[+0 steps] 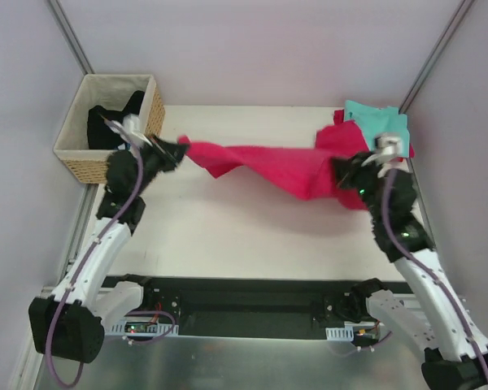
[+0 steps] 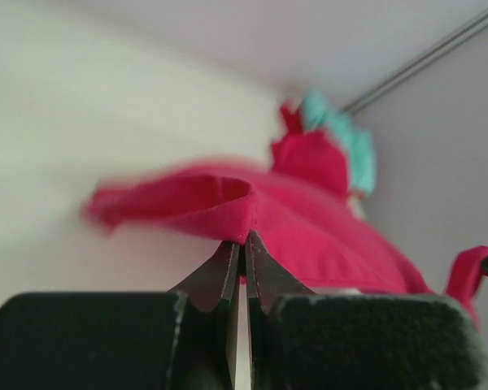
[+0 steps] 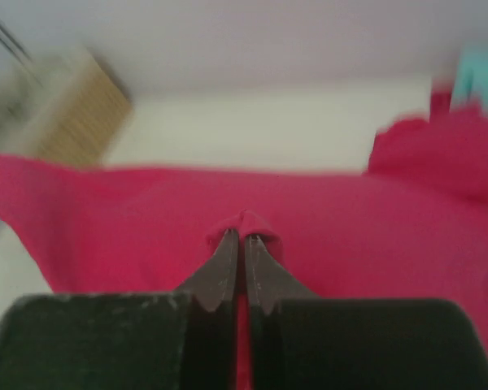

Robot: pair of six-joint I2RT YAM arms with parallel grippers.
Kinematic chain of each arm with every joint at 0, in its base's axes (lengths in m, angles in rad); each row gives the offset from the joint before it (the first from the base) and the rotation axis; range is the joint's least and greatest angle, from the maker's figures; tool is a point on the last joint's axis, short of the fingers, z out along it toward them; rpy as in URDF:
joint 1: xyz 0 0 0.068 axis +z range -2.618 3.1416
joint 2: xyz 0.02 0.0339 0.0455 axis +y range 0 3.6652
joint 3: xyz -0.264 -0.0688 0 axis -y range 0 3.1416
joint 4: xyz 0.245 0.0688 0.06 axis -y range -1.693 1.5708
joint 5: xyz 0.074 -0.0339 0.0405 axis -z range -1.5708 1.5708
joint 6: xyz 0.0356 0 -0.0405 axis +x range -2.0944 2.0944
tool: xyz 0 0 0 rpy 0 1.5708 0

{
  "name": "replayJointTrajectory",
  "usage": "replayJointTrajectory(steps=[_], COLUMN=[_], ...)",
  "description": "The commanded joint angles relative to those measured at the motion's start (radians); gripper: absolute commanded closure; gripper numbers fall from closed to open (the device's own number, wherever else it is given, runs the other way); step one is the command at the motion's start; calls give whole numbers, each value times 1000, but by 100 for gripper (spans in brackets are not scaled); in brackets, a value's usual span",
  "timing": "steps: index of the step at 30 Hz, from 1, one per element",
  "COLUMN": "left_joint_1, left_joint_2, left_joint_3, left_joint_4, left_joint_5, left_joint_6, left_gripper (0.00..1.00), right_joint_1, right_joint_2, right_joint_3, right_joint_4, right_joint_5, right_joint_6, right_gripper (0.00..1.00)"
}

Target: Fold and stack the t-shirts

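Observation:
A magenta-pink t-shirt [image 1: 268,162] hangs stretched across the middle of the table between my two grippers. My left gripper [image 1: 181,149] is shut on its left edge, just right of the basket. The left wrist view shows the cloth [image 2: 325,227] pinched at the tips of that gripper [image 2: 244,236]. My right gripper [image 1: 339,172] is shut on the shirt's right part. In the right wrist view a fold of the cloth [image 3: 350,219] wraps over the closed tips of this gripper [image 3: 244,236]. A teal t-shirt [image 1: 378,122] lies at the back right corner on bunched red cloth [image 1: 337,134].
A woven wicker basket [image 1: 69,122] with dark cloth inside stands at the back left, close behind my left gripper. White walls and metal posts close in the table at the back and sides. The teal shirt [image 2: 354,146] also appears far off in the left wrist view.

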Motion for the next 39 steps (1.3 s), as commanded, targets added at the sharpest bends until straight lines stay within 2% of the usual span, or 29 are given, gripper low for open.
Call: replayJointTrajectory(steps=[1, 7, 10, 14, 20, 27, 29, 33, 37, 38, 39], left_joint_1=[-73, -133, -180, -193, -203, -205, -203, -203, -205, -205, -205], left_joint_2=[1, 60, 49, 6, -176, -503, -537, -563, -583, -595, -600], left_joint_3=[-347, -479, -510, -518, -518, -519, -510, -512, -541, -556, -561], left_joint_4=[66, 67, 64, 9, -162, -461, -571, -678, -706, -710, -712], left_joint_5=[-78, -48, -55, -48, -72, -127, -141, -144, -146, -147, -143], left_joint_6=[-18, -18, -14, -12, -23, -66, -77, -92, -104, -113, -113], left_gripper=[100, 100, 100, 100, 100, 100, 100, 100, 100, 99, 89], right_joint_1=[6, 35, 35, 35, 35, 35, 35, 37, 35, 35, 37], right_joint_2=[-81, -283, -348, -341, -370, -468, -498, -543, -535, -531, -523], right_joint_3=[-321, -401, -369, -289, -240, -279, -298, -304, -269, -258, -243], right_joint_4=[-104, -354, -459, -558, -702, -854, -903, -955, -1000, -1018, -1030], right_joint_5=[-15, -69, -49, -69, -113, -152, -135, -159, -152, -145, -133], right_joint_6=[114, 125, 122, 111, 140, 240, 251, 289, 280, 268, 255], right_gripper=[99, 99, 99, 99, 99, 99, 99, 99, 99, 95, 68])
